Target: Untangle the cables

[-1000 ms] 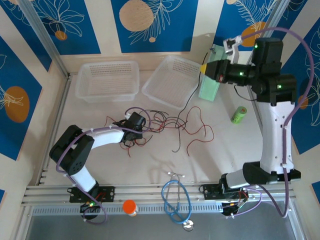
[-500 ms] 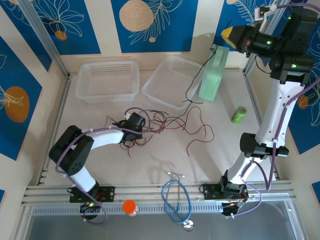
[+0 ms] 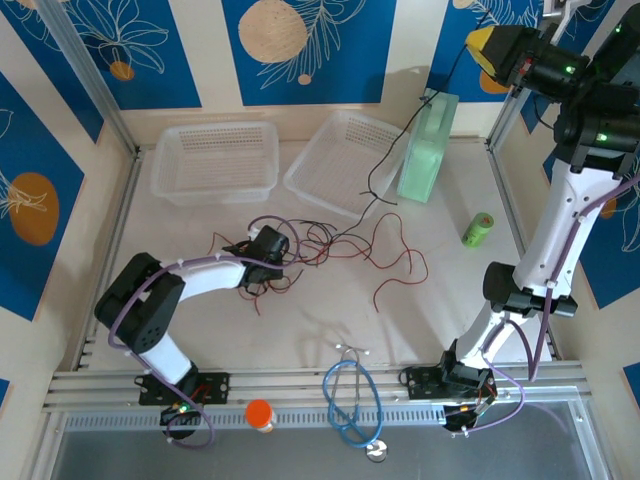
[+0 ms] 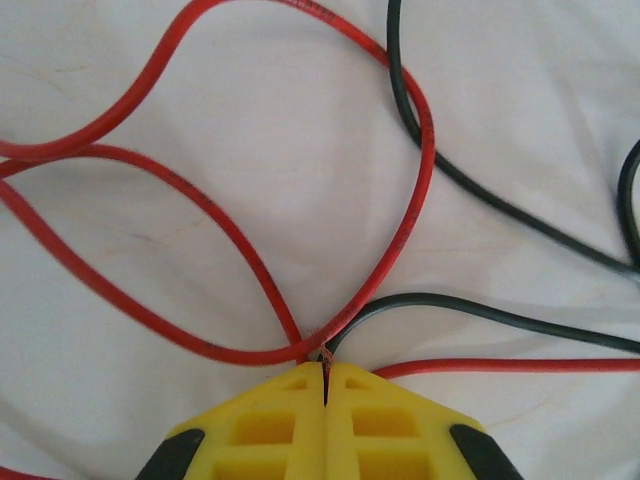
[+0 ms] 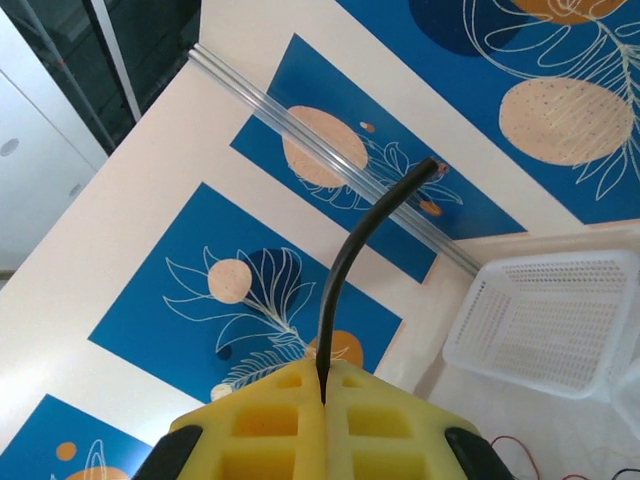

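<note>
Right hand (image 3: 483, 48) pinches one black cable (image 5: 343, 258) high at the far right.
Its length slants down-left to the cables (image 3: 330, 240) on the counter, pinched by the left hand (image 4: 325, 372).

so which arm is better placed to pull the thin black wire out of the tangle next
Right. Its yellow-fingered gripper is shut on the thin black wire and held high. The left gripper sits low, clamped on the red and black wire tangle, anchoring it.
</note>
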You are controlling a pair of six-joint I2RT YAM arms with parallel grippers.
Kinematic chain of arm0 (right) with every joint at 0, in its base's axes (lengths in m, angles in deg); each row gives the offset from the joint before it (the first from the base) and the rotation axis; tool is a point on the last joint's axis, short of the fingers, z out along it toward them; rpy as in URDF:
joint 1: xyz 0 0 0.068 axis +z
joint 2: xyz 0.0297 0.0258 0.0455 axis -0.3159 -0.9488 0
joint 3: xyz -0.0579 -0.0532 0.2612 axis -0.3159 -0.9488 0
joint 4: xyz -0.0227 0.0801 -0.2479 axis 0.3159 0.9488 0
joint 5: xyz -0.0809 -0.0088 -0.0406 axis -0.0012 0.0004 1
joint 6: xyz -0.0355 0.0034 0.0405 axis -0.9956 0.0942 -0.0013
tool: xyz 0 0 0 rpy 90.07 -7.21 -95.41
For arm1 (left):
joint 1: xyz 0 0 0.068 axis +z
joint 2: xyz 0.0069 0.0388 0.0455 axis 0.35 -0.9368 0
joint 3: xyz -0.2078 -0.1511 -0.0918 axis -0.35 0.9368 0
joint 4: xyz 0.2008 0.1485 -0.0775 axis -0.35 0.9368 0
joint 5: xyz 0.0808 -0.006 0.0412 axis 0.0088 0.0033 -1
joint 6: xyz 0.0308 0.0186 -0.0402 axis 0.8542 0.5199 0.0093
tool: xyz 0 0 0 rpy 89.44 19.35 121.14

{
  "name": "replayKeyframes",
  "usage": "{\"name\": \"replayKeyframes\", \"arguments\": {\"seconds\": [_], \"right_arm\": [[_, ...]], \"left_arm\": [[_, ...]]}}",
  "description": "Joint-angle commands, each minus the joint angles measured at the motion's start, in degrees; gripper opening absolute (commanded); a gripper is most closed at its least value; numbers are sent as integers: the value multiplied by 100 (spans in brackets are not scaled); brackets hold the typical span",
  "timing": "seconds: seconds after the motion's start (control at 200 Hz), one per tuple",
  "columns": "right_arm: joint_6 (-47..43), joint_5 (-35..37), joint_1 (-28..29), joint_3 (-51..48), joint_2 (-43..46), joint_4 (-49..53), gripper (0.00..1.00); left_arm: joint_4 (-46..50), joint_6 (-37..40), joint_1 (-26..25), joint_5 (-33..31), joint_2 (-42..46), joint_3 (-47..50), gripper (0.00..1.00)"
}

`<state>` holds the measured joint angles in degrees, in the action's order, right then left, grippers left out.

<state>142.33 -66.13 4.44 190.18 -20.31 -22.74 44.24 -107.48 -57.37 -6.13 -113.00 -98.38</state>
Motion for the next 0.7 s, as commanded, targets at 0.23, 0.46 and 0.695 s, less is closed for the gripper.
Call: {"name": "replayKeyframes", "arguments": {"seconds": [0.23, 0.46, 0.695], "right_arm": [[-2155, 1524, 854, -1644, 1583, 1271, 0], [-2424, 1856, 1359, -2398, 1918, 1324, 0], [-2393, 2093, 1597, -2223, 1949, 1500, 0]], "left_arm": [[1102, 1737, -427, -58, 1947, -1178, 76], [-26, 3225, -953, 978, 2206, -1019, 94], [-3776, 4846, -1614, 2204, 1442, 105, 99]]}}
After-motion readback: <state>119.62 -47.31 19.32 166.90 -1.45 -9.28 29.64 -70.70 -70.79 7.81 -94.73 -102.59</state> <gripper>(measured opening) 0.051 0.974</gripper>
